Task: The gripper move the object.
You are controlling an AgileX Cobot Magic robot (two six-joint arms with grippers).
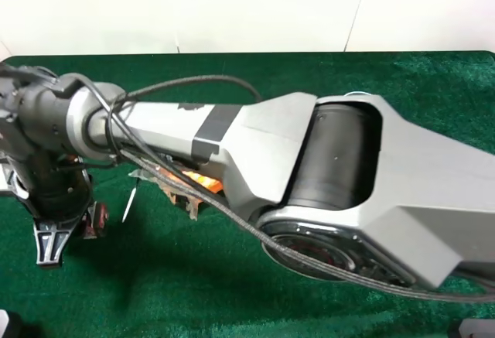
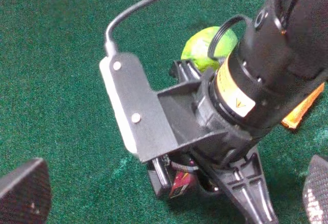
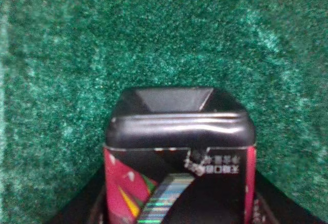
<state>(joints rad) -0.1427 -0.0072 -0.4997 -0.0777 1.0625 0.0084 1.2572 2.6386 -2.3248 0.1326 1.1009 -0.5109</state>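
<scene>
My right arm reaches across to the left side of the table in the exterior high view. Its black gripper [image 1: 66,233] points down at the green cloth and is shut on the object, a small black and dark red box [image 3: 177,131] with a white label strip. The box also shows in the left wrist view [image 2: 174,180] under the right arm's wrist, and as a dark red edge in the exterior view [image 1: 96,220]. I cannot tell whether the box touches the cloth. My left gripper [image 2: 171,196] is open and empty; its fingertips [image 2: 23,193] stand wide apart.
A lime [image 2: 202,47] lies just behind the right gripper. An orange waffle wedge [image 1: 203,182] lies under the right arm, also seen in the left wrist view [image 2: 302,108]. A thin white stick [image 1: 130,203] lies near the gripper. Green cloth [image 1: 193,291] covers the table.
</scene>
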